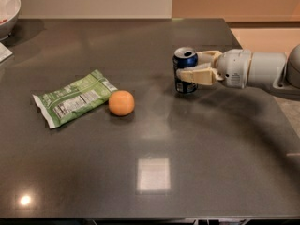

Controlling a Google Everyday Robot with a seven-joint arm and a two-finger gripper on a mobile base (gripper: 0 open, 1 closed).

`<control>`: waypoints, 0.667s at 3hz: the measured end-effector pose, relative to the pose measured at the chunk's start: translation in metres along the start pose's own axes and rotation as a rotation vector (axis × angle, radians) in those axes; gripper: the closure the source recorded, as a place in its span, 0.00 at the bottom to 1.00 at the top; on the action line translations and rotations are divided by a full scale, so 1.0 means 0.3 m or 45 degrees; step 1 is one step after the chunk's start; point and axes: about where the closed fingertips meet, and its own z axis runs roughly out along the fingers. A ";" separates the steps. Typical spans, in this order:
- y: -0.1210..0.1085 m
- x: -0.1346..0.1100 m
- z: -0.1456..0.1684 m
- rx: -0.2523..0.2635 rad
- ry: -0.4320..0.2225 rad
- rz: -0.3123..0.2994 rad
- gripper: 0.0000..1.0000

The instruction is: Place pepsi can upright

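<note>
Camera view: the pepsi can (185, 71) is seen upright in the right half of the dark surface (187, 149), with its silver top upward. The end effector (190, 65) is clamped on the can from the right, with one finger laid across its near side and the other against its far side. The arm is brought in over the right edge of the surface and is cut off there by the frame.

Bare surface is seen between the can and the far edge, and wider open room lies toward the near edge. An orange ball (121, 102) is set well to the left of the can, just beside a green packet (75, 102); contact between them cannot be confirmed.

A bowl (7, 8) at the far left corner is cut off by the frame. A white item (3, 53) at the left edge cannot be identified. Part of the can's label is hidden by the near finger.
</note>
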 end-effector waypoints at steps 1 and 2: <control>-0.009 0.026 -0.010 0.016 -0.025 0.033 1.00; -0.022 0.055 -0.018 0.036 -0.038 0.081 1.00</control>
